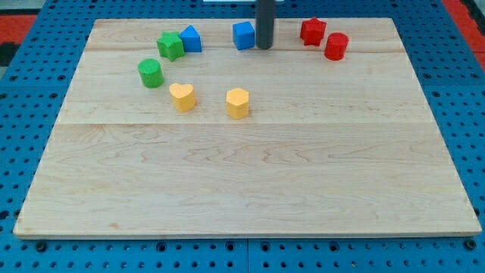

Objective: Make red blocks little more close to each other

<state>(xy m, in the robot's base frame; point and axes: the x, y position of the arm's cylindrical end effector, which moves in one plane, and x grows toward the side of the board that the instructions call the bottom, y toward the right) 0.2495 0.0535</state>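
Two red blocks lie at the view's top right: a red star-like block [312,31] and a red cylinder [336,46] just below and right of it, nearly touching. My tip [264,45] is at the view's top centre, right beside a blue block [243,35] on its right, and well left of the red blocks.
The wooden board [242,182] also holds another blue block [190,38], a green star-like block [170,45], a green cylinder [151,73], and yellow heart-like and hexagonal blocks [182,96] [237,102]. A blue pegboard surrounds the board.
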